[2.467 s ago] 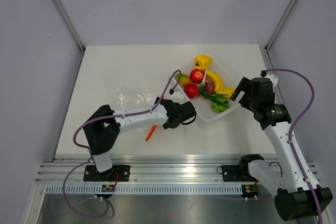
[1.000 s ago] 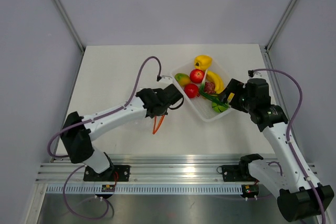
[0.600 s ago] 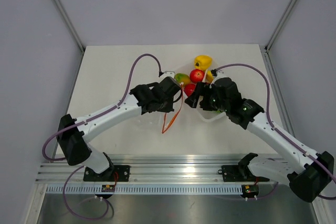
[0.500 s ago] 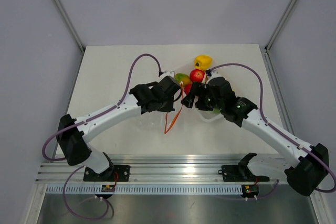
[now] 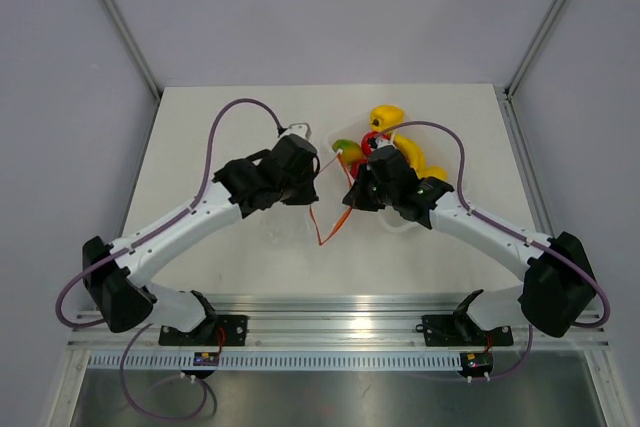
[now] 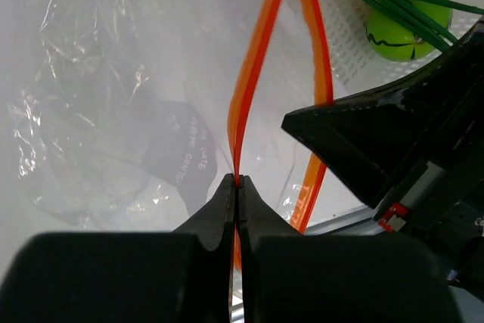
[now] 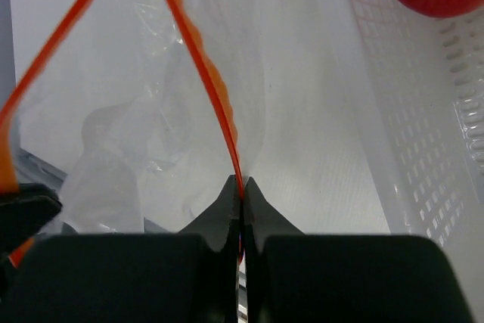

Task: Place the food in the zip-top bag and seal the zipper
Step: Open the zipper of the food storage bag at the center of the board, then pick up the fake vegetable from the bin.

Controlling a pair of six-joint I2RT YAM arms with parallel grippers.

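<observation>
Two grips now hold the zip-top bag (image 6: 98,111) by its mouth. The right gripper (image 7: 241,181), wide open and reaching in a moment ago, has snapped shut on one lip of the zipper (image 7: 204,66). The left gripper (image 6: 237,181) stays pinched tight on the other lip. We see the orange strips run apart beyond each pair of fingers, so the mouth is parted. The clear bag spreads below the arms, over the middle of the table (image 5: 200,137) and toward its near edge. The food (image 5: 385,117) lies in the white tray (image 7: 423,149), just beside the bag on the side of the table's right edge. We judge the bag ready for loading, but one gripper must let go before it can fetch any item.
</observation>
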